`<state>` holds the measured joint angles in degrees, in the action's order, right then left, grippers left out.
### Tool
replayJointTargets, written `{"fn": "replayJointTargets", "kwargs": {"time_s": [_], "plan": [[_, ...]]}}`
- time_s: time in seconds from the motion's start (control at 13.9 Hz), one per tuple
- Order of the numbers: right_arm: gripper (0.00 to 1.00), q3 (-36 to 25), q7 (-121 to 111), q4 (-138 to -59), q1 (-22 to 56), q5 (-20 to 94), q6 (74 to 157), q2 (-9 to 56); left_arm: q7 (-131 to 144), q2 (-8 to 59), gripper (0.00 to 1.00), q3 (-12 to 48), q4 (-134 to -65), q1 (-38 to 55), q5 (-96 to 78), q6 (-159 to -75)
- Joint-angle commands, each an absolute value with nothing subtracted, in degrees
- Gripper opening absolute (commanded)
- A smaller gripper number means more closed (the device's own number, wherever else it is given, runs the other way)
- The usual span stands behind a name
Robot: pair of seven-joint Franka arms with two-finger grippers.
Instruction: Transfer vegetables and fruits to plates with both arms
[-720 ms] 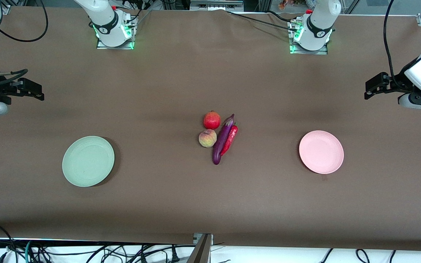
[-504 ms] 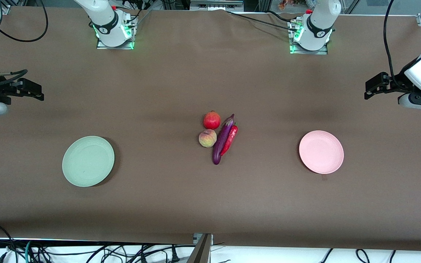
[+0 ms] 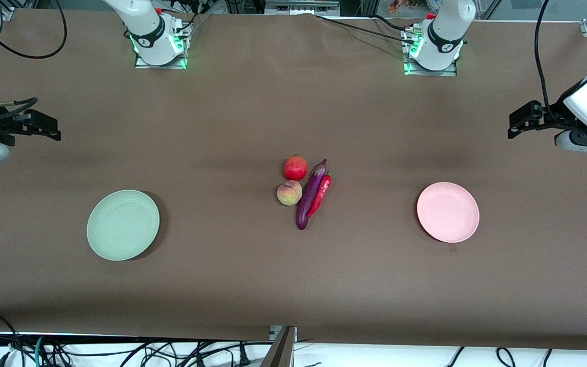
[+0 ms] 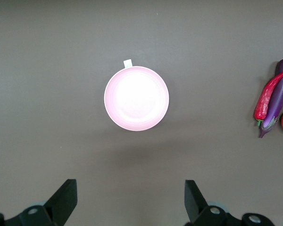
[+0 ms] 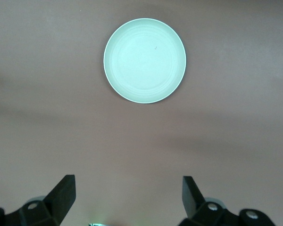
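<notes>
In the front view a red pomegranate [image 3: 295,167], a blushed peach [image 3: 289,192], a purple eggplant [image 3: 310,194] and a red chili [image 3: 320,195] lie bunched at the table's middle. The pale green plate [image 3: 123,225] sits toward the right arm's end, the pale pink plate [image 3: 448,211] toward the left arm's end. My left gripper [image 3: 515,127] is open and empty, high above its end; its wrist view shows the pink plate [image 4: 137,98], eggplant [image 4: 276,99] and chili [image 4: 267,95]. My right gripper [image 3: 54,131] is open and empty above its end; its wrist view shows the green plate [image 5: 145,60].
The brown table cover [image 3: 293,285] spreads wide between the plates and the produce. The arm bases [image 3: 158,46] stand at the table's back edge. Cables hang along the table's near edge [image 3: 120,351].
</notes>
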<state>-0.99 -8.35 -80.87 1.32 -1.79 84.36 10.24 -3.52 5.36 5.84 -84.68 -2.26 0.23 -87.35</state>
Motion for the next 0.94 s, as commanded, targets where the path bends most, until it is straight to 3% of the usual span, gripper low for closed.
{"fn": "replayJointTargets", "kwargs": {"time_s": [0.0, 0.86], "plan": [[1.0, -0.8, -8.9, -80.4, 0.9, -1.2, 84.3, 10.4, -3.7, 5.1, 1.0, 6.1, -83.8, -2.2, 1.7, -86.2], [1.0, -0.9, -8.6, -80.4, 0.8, -1.2, 84.7, 10.4, -3.7, 5.1, 1.0, 6.1, -83.8, -2.2, 1.8, -86.6]]}}
